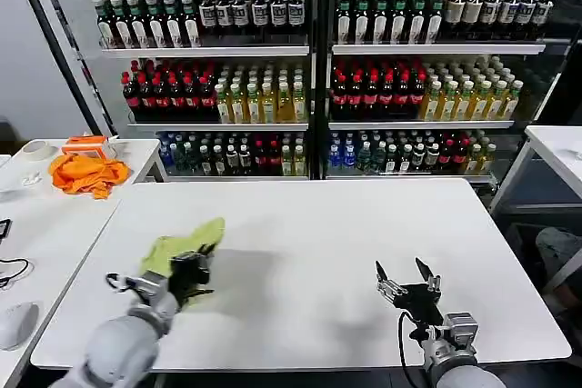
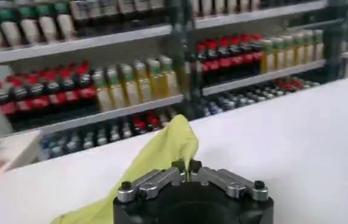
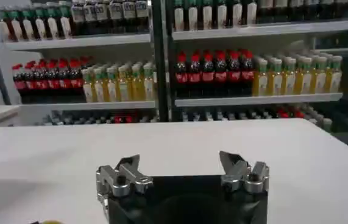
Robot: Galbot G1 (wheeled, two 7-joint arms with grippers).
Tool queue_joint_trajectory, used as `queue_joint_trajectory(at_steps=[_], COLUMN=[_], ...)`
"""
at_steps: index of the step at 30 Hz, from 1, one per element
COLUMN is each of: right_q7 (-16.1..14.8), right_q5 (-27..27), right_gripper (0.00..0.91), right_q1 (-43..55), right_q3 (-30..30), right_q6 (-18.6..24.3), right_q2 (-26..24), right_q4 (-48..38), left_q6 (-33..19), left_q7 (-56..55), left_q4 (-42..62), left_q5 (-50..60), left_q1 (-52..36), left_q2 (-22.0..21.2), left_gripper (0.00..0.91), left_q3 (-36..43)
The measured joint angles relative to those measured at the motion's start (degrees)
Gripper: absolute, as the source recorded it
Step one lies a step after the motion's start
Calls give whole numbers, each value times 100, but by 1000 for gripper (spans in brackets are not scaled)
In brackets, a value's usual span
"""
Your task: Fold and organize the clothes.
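On the white desk [image 1: 300, 252], left side | our left claw [image 1: 186, 272] clenched on the bunched lime-green T-shirt [image 1: 182, 247] | right claw [image 1: 407, 281] released, hovering near edge | we judge no fold made; folding remains

- White table [image 1: 309, 252]: broad work surface in the foreground.
- Shelving unit [image 1: 318, 47]: stands behind the table, stocked with rows of bottles [image 1: 382, 88].
- Side table [image 1: 55, 215]: on the left, carrying a crumpled orange cloth [image 1: 88, 173] and a roll of tape [image 1: 36, 149].
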Motion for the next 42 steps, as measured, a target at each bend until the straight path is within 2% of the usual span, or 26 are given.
queue_joint_trajectory(at_steps=[10, 11, 12, 13, 14, 22, 28, 34, 42], right_q7=[-9, -10, -11, -13, -16, -24, -11, 78, 266], right_q5=[26, 33, 40, 43, 46, 122, 224, 532, 1560], right_gripper=[907, 907, 907, 907, 907, 907, 907, 907, 907], right_q1=[-25, -24, -21, -15, -8, 96, 253, 687, 1763], right_q3=[131, 141, 146, 151, 154, 138, 54, -193, -781], right_q6=[0, 0, -1, -2, -3, -7, -38, -130, -300], right_q2=[-28, -32, -34, -38, -43, -106, -113, -30, 284], right_q4=[-8, -9, -14, -19, -24, -115, -216, -456, -1183], left_q6=[-80, -106, -127, -149, -178, -446, -714, -950, -1138], left_q7=[-323, -371, -414, -460, -514, -845, -1158, -1264, -1355], left_q4=[844, 975, 1090, 1211, 1344, 2257, 2446, 2142, 1481], left_q5=[304, 305, 306, 304, 304, 106, -409, -610, -511], left_q1=[-944, -1059, -1158, -1255, -1370, -2152, -2364, -2195, -1615], left_q2=[-990, -1123, -1236, -1354, -1493, -2478, -2823, -2809, -2329], left_gripper=[20, 40, 111, 796, 907, 907, 907, 907, 907], left_q3=[1382, 1513, 1620, 1726, 1842, 2466, 2587, 2350, 1487])
